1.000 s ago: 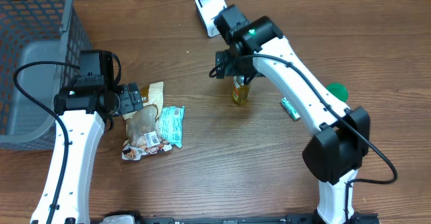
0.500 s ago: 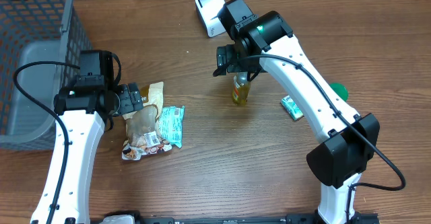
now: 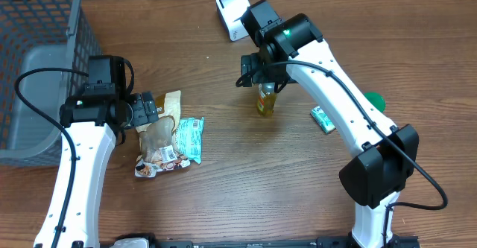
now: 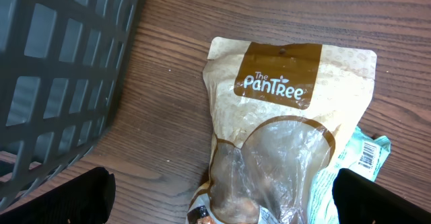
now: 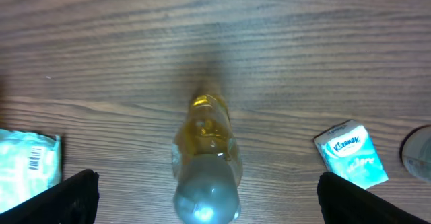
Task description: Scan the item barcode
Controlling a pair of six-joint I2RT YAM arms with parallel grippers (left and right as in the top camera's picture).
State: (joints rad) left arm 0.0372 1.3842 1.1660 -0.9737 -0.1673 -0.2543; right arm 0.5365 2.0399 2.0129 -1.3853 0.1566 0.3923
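Note:
A small clear bottle of yellow liquid [image 3: 266, 100] stands upright near the table's middle. My right gripper [image 3: 256, 71] hangs over it, open. In the right wrist view the bottle's grey cap [image 5: 206, 192] sits between the wide-apart fingers, untouched. The white barcode scanner [image 3: 232, 11] lies at the back edge behind that arm. My left gripper [image 3: 149, 112] is open above a tan PanTree snack bag [image 4: 286, 126], its black fingertips [image 4: 84, 197] on either side of the bag's lower part. A teal packet [image 3: 189, 138] showing a barcode [image 4: 368, 153] lies beside the bag.
A grey mesh basket [image 3: 41, 62] fills the left side, close to the left arm. A small Kleenex pack [image 3: 322, 119] and a green lid [image 3: 373, 100] lie to the right of the bottle.
The right arm has shifted slightly right and back while staying over the bottle. The left arm and all the items have not moved.

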